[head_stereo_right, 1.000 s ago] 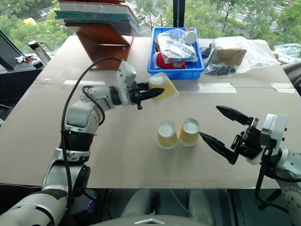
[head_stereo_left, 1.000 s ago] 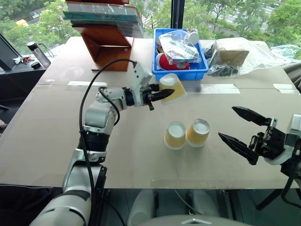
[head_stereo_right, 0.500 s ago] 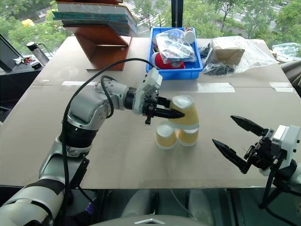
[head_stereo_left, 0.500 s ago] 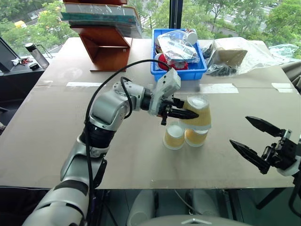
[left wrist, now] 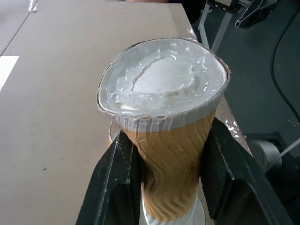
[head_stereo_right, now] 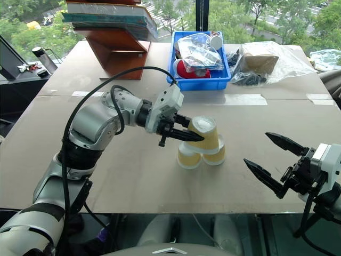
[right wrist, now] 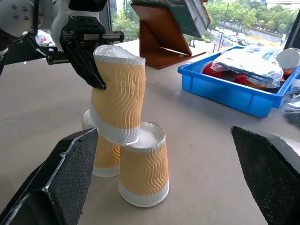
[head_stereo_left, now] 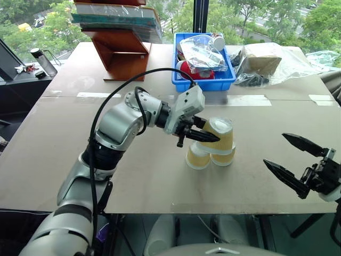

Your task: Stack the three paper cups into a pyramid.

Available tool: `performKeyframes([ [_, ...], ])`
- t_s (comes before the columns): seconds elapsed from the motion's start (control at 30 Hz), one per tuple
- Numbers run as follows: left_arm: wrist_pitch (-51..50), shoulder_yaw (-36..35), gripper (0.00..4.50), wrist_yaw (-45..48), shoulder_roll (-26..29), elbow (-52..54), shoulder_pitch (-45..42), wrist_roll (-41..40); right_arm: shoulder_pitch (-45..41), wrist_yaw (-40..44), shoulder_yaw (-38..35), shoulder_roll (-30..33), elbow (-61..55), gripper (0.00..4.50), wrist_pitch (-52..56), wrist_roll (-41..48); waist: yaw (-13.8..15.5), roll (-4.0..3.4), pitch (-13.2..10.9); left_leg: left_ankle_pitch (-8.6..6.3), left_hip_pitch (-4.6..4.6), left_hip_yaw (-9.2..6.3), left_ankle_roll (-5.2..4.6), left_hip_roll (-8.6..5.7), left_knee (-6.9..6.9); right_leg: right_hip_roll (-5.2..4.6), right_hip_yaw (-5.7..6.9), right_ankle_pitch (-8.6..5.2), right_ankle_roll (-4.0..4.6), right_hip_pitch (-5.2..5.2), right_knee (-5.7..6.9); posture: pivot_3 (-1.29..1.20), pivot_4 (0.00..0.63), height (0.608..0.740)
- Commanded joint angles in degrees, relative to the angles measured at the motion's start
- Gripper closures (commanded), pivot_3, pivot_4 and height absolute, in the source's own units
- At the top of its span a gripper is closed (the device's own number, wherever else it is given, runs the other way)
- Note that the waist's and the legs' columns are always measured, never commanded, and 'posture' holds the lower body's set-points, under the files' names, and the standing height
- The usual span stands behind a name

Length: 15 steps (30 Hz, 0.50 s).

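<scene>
Table: rear cup partly hidden

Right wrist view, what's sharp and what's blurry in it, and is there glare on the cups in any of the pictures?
Right wrist view: the held cup and the two base cups are sharp, while the right gripper's fingers loom blurred. Left wrist view: soft daylight leaves shiny highlights on the held cup's white base. Left eye view: even daylight from the windows, faint shadows on the table.
</scene>
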State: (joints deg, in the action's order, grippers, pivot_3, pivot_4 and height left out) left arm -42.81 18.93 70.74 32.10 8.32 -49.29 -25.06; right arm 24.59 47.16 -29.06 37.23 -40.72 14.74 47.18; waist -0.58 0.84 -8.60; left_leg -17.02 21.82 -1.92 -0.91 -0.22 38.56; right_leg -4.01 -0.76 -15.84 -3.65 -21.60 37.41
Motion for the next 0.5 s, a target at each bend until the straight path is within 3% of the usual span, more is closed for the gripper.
performKeyframes([
  [0.03,1.34,0.19,3.0,-1.35,0.09,0.7,0.07,1.65,-0.19,0.3,-0.75,0.41,-1.47,0.0,-0.3,0.35,0.0,0.0,0.0,0.0,0.0,0.0,0.0,0.0,0.0,0.0,0.0,0.0,0.0,0.0,0.0,0.0,0.15,0.74],
  [0.5,1.06,-0.76,3.0,-2.89,-1.19,1.4,0.59,0.38,0.68,1.33,-1.4,0.43,-1.15,0.0,-0.44,0.2,0.04,0.0,0.0,0.0,-0.01,0.0,0.0,0.0,0.01,0.0,0.0,0.0,0.0,0.02,0.01,0.0,0.15,0.74],
])
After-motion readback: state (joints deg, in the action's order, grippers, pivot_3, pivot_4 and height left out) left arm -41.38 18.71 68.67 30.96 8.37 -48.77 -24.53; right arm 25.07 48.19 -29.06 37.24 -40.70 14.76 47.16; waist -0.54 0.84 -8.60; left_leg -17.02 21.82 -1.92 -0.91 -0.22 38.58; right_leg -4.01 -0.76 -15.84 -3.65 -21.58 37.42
